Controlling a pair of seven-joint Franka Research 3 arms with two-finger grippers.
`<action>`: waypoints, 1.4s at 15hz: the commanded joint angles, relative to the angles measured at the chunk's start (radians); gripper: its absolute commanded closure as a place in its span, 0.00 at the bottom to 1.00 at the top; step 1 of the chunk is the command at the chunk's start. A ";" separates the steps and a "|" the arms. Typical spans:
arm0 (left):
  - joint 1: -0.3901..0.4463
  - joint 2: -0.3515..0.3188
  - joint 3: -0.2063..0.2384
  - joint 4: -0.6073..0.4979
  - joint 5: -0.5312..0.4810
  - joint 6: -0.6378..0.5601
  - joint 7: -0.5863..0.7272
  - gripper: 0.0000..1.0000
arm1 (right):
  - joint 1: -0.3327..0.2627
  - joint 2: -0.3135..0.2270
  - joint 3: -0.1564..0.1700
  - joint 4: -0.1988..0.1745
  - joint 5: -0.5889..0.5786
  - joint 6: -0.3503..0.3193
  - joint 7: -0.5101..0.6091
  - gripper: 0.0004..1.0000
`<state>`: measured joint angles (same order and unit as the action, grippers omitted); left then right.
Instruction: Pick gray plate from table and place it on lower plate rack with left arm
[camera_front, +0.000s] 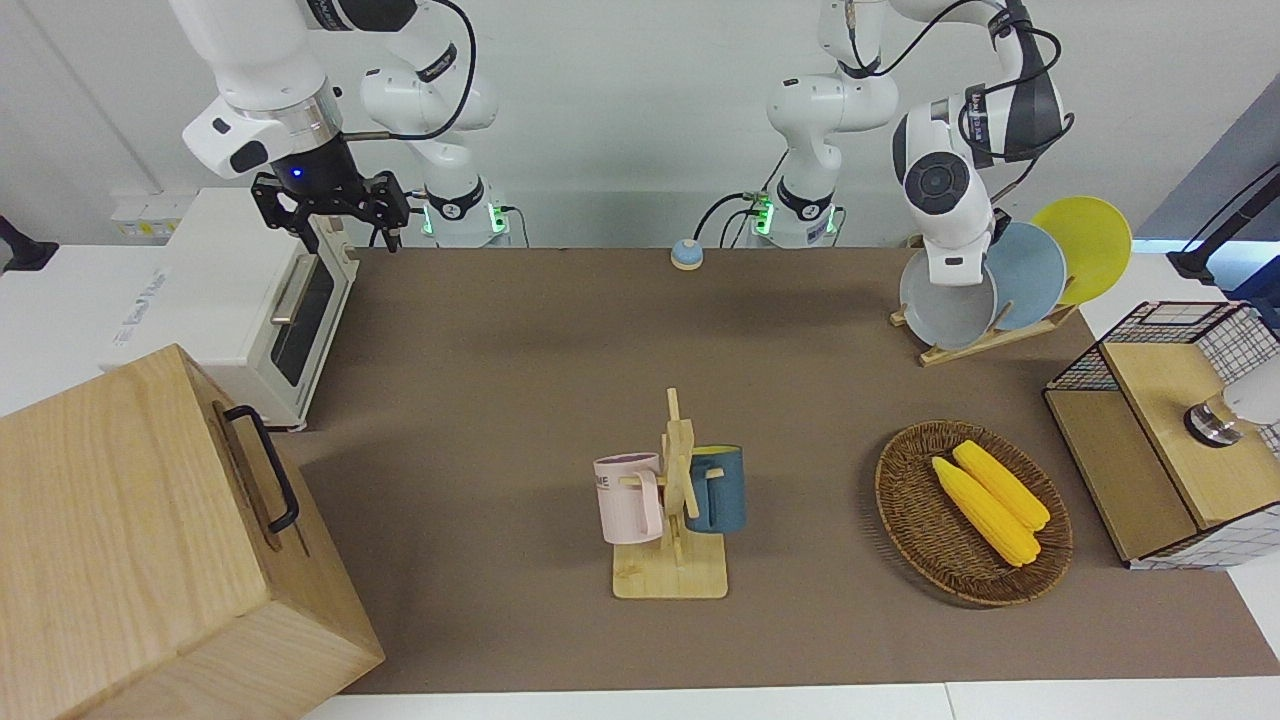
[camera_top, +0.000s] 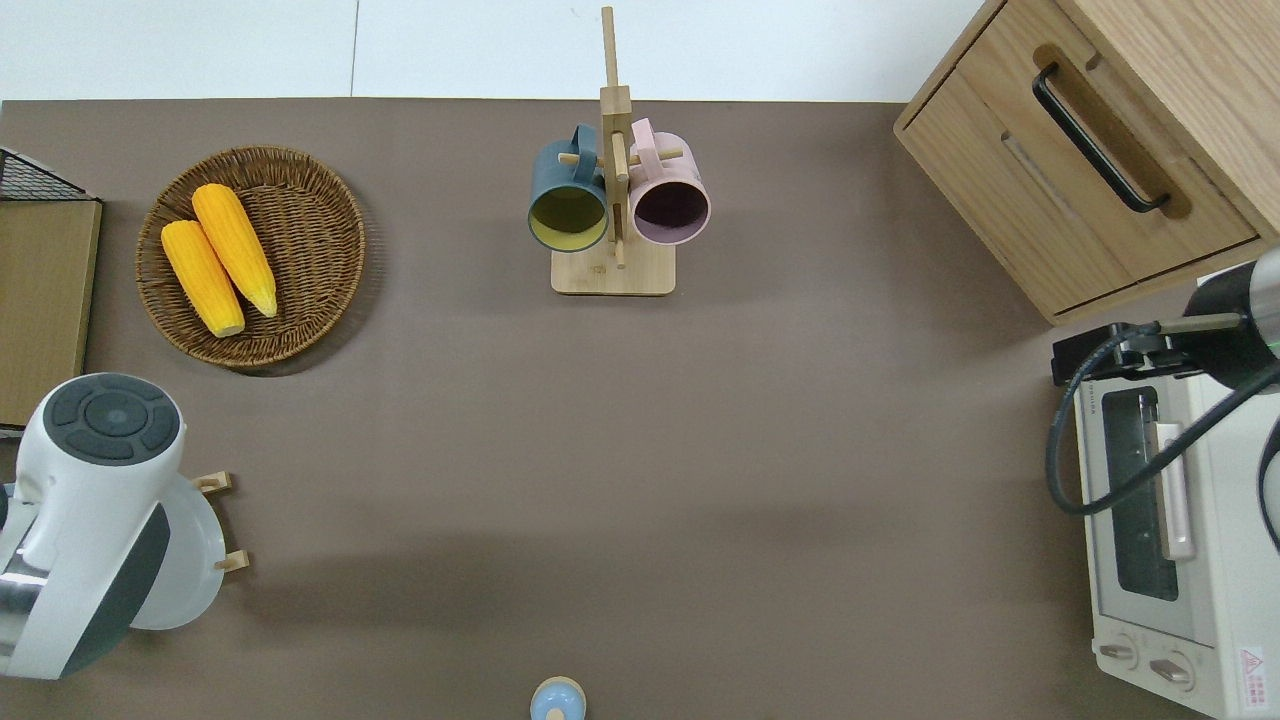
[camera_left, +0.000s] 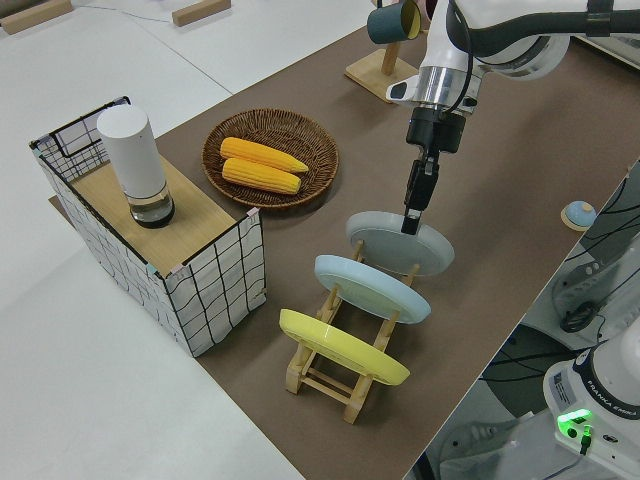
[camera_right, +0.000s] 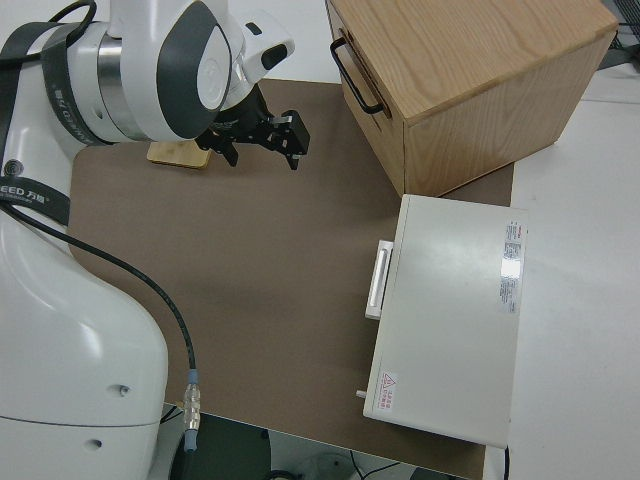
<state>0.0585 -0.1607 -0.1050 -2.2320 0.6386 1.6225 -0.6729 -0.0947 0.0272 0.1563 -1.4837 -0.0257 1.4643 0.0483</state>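
The right arm (camera_right: 90, 250) fills the left side of the frame, white with a dark band and a black cable along it. Its black hand (camera_right: 262, 135) is in the upper middle, above the brown worktop (camera_right: 270, 300), with the fingers apart and nothing between them. A wooden cabinet (camera_right: 470, 80) with a black handle takes the upper right. Below it a white toaster oven (camera_right: 455, 315) stands at the worktop's edge. A piece of a light wooden base (camera_right: 178, 155) shows beside the hand.
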 joint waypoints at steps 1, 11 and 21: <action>-0.008 0.004 0.002 -0.011 0.024 0.014 -0.020 0.00 | 0.007 0.000 -0.006 0.006 0.003 -0.001 0.004 0.02; -0.031 0.000 -0.059 0.103 -0.072 -0.006 0.004 0.00 | 0.007 0.000 -0.006 0.006 0.003 -0.001 0.004 0.02; -0.026 0.015 -0.078 0.341 -0.575 -0.033 0.278 0.00 | 0.007 0.000 -0.006 0.006 0.003 -0.001 0.004 0.02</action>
<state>0.0308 -0.1624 -0.1924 -1.9497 0.2041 1.5983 -0.5113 -0.0947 0.0272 0.1563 -1.4837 -0.0257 1.4643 0.0483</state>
